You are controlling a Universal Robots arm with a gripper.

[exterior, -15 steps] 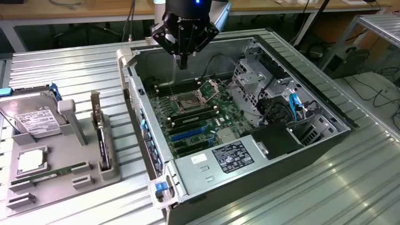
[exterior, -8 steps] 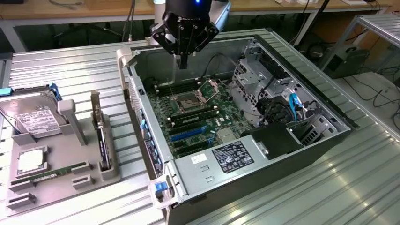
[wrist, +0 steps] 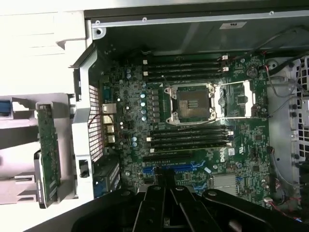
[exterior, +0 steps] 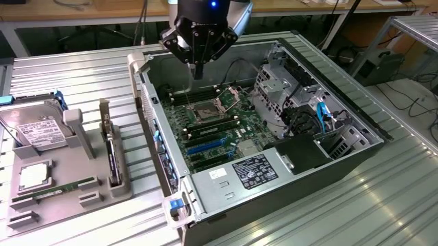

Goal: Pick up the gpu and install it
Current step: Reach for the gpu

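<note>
The gpu (exterior: pixel 111 148) stands on edge in a slot of the grey holder (exterior: pixel 65 195), at the exterior view's left of the open computer case (exterior: pixel 274 169). In the wrist view the gpu (wrist: pixel 49 150) shows as a thin green board beside the case wall. My gripper (exterior: pixel 198 72) hangs over the far end of the case, above the motherboard (exterior: pixel 212 125), well away from the gpu. Its fingers are shut together with nothing between them. From the wrist, the gripper (wrist: pixel 166 191) sits above the memory slots.
A silver hard drive (exterior: pixel 31 128), a square chip (exterior: pixel 33 176) and a narrow green memory stick (exterior: pixel 55 190) also rest in the holder. Inside the case are a drive cage (exterior: pixel 284 87), cables (exterior: pixel 325 115) and a power supply (exterior: pixel 253 171). Ribbed metal tabletop (exterior: pixel 356 210) surrounds it.
</note>
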